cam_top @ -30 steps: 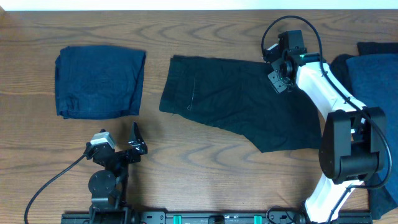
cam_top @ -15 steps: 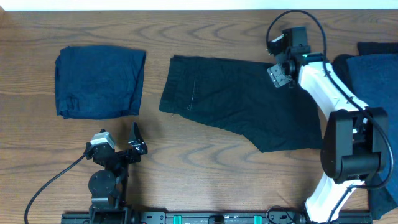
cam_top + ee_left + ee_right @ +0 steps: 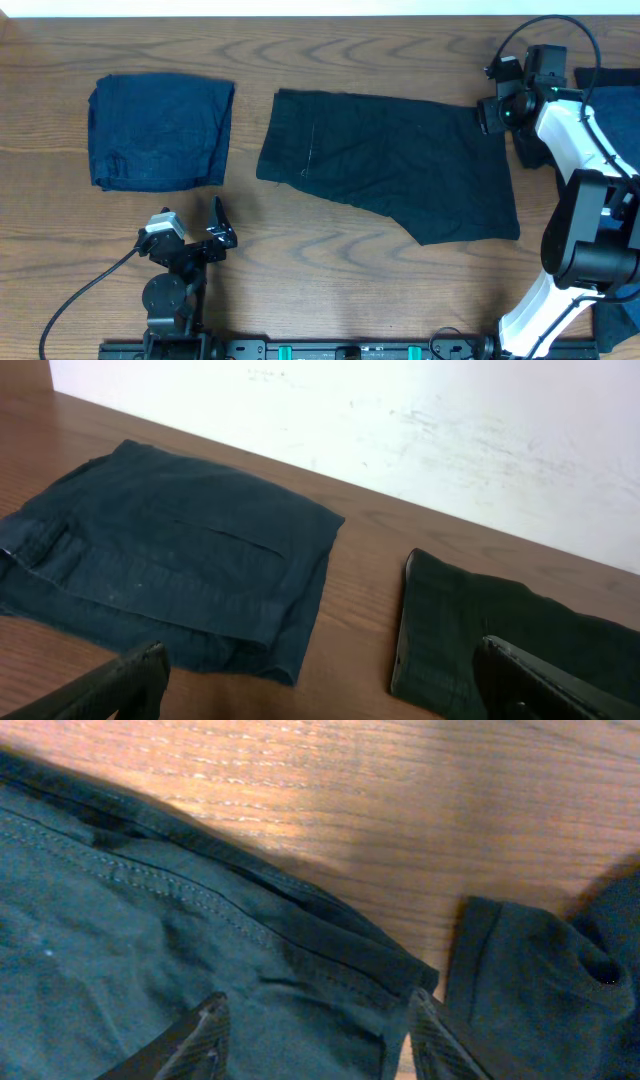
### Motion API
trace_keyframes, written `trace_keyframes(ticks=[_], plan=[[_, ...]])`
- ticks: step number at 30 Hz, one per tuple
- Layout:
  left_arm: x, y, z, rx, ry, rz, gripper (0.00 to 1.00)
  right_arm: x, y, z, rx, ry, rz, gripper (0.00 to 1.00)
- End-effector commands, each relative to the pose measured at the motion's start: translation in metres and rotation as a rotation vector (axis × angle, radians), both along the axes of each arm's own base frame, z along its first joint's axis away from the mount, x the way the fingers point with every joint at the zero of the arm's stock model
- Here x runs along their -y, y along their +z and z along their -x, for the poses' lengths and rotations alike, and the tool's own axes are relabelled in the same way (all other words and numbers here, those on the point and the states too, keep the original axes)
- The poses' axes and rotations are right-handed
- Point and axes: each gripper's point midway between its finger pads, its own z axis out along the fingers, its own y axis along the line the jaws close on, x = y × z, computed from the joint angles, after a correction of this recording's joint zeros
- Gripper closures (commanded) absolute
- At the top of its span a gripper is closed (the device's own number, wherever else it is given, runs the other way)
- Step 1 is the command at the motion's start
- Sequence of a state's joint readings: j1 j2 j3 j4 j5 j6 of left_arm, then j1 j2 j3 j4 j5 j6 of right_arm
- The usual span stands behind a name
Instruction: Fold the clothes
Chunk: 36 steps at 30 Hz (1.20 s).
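- Risk: the right gripper (image 3: 489, 112) hangs at the 2 o'clock corner of the spread black garment (image 3: 390, 165), near the heap of dark clothes (image 3: 605, 115) at 3 o'clock. Closing here could catch only the hem's top layer, or a neighbouring piece, and drag the cloth askew.
- Right gripper: jaws partly apart over the hem, fingers (image 3: 205, 1035) either side, apparently nothing pinched.
- Left gripper (image 3: 218, 222): spread wide, empty, at 5 o'clock of the folded navy garment (image 3: 160, 130).

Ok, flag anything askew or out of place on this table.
The black garment at centre lies flat but skewed, its near edge running diagonally. The folded navy garment at left looks tidy.
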<state>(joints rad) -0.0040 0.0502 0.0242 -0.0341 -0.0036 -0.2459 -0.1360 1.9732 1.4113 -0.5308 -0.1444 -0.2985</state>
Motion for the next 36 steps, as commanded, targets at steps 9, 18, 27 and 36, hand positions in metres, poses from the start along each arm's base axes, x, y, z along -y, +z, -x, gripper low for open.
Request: trace_keyframes(ticks=[9,18,27,36], plan=[[-0.002,-0.017,0.002,-0.051,0.01,-0.016,0.02,-0.004,-0.026,-0.013,0.011,0.007,-0.061,0.46],[-0.002,-0.017,0.002,-0.051,0.01,-0.016,0.02,0.004,-0.028,-0.018,0.032,-0.008,-0.058,0.42],[-0.002,-0.017,0.002,-0.051,0.01,-0.016,0.02,0.014,-0.027,-0.021,0.048,-0.042,-0.063,0.41],[-0.002,-0.017,0.002,-0.051,0.01,-0.016,0.02,0.015,-0.033,-0.019,0.031,-0.046,-0.066,0.46]])
